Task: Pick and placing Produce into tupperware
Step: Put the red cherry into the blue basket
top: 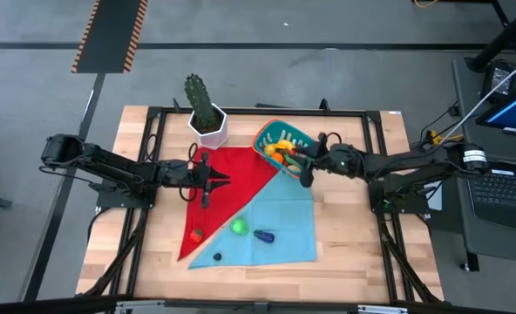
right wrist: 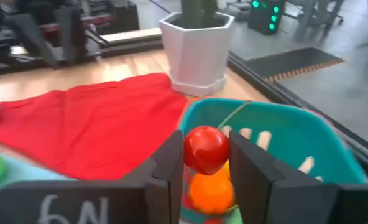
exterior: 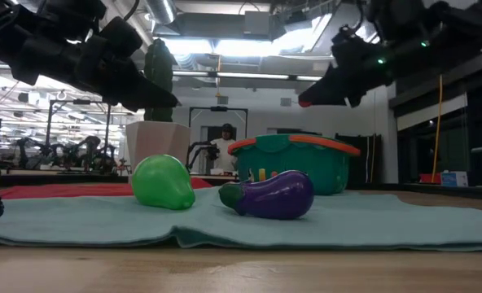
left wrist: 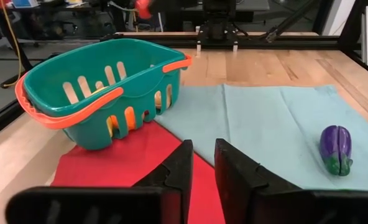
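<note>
Right gripper [right wrist: 206, 158] is grasping a red round fruit [right wrist: 205, 148] above the teal tub [right wrist: 296, 134], which is holding orange produce, while left gripper [left wrist: 199, 168] is hovering over the red cloth [left wrist: 119, 165], fingers slightly parted, empty

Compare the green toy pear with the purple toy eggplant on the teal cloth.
The pear is bright green and rounded; the eggplant is dark purple and elongated, with a green stem cap. In the low view the pear stands taller, while the eggplant lies on its side. Both rest on the teal cloth, outside the basket, ungripped.
</note>
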